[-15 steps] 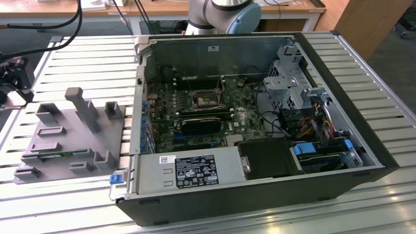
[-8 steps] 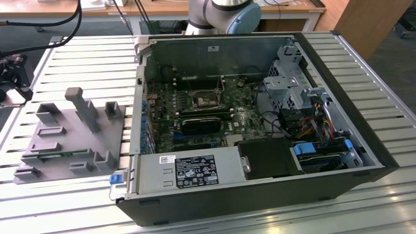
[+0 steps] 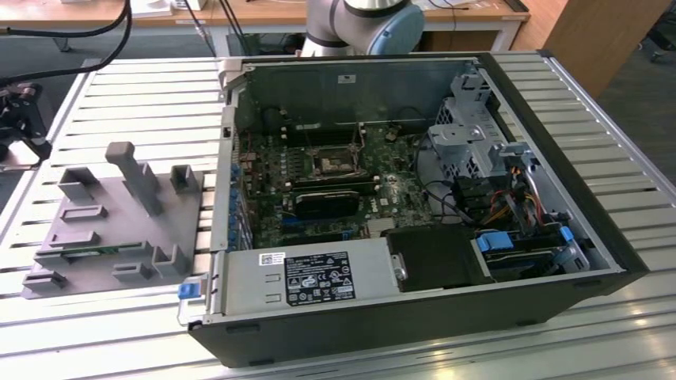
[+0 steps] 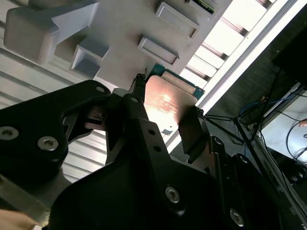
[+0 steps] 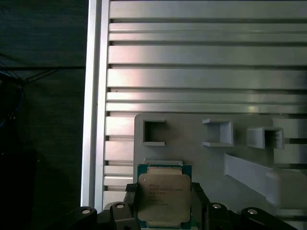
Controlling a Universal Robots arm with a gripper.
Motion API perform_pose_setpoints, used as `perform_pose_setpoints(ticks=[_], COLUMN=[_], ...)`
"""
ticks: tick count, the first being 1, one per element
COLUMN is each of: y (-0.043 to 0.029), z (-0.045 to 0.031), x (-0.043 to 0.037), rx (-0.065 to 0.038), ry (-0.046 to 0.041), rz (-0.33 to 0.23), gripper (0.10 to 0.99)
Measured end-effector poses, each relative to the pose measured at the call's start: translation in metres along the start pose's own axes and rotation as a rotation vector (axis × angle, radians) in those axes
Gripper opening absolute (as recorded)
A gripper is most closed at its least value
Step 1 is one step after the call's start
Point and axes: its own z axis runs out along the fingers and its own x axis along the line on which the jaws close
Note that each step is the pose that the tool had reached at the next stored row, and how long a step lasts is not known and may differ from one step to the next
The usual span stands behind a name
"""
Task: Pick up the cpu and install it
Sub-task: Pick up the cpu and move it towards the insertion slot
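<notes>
The cpu (image 5: 164, 196) is a flat square chip with a shiny metal top and a green rim; its top catches the light in the second wrist view (image 4: 168, 98). My gripper (image 5: 164, 191) is shut on it, a black finger (image 5: 130, 194) pressing on each of two opposite edges. The gripper (image 4: 165, 108) holds the chip over a corner of the grey holder block (image 5: 192, 143), close to the table's edge. In the exterior view the holder block (image 3: 116, 229) lies left of the open computer case, where the black-framed socket (image 3: 336, 162) sits on the green board.
The open case (image 3: 423, 198) takes up the middle and the exterior view's right of the slatted aluminium table (image 3: 138, 103). Upright posts (image 3: 132, 170) rise from the holder block. My black gripper, holding the cpu, is at the exterior view's left edge.
</notes>
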Motion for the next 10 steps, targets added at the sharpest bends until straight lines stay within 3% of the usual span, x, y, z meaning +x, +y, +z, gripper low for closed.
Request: perform_pose_setpoints(ticks=[10], y=[0.0036], z=[-0.0152], x=[0.0004], rx=[0.000], ry=[-0.0001], rz=[0.000], gripper=[0.529])
